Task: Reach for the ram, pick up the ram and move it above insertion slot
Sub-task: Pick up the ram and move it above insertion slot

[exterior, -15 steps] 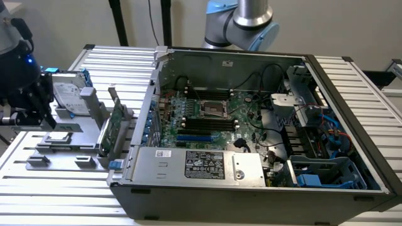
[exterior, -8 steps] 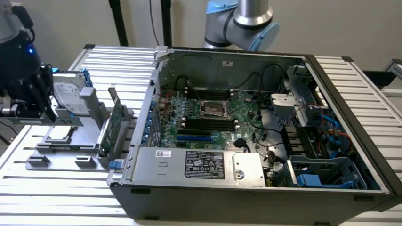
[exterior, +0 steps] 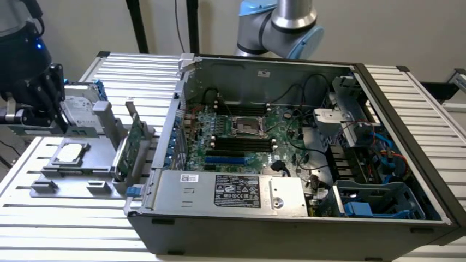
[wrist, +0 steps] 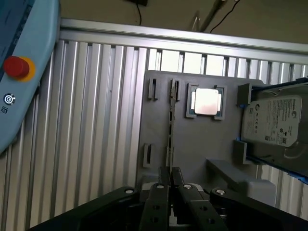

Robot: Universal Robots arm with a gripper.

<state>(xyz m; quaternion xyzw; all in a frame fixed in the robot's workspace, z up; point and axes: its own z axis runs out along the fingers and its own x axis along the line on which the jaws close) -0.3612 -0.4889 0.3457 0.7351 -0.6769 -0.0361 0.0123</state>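
- While the tool [wrist: 169, 174] hangs over the grey holder plate [wrist: 202, 144], its two dark fingers are clenched close together, with a mere sliver of gap between the tips.
- The ram [wrist: 171, 122] is held in the tool's fingers above that plate, a thin strip with dark chips.
- It lines up with the tool's finger gap. The tips grip it.
- Below the ram, a square processor chip [wrist: 207, 102] lies flat in a recess of the plate.
- Past the chip, a silver hard drive [wrist: 272, 120] with blue rails sits tilted in its cradle.
- The plate rests on the slatted metal desk [exterior: 58, 229] at the exterior view's left, with the tool above it.
- A green expansion card [exterior: 131, 144] stands upright between the plate and the open computer case [exterior: 291, 229].
- The case takes the middle of the desk, and its motherboard [exterior: 280, 123] lies flat inside.
- Long black memory slots [exterior: 240, 143] run beside the processor socket, well apart from the ram.
- At the far side, behind the case, rises the grey and pale blue arm [exterior: 280, 24].
- A red button [wrist: 17, 67] sits on a pale blue panel near the desk's edge.
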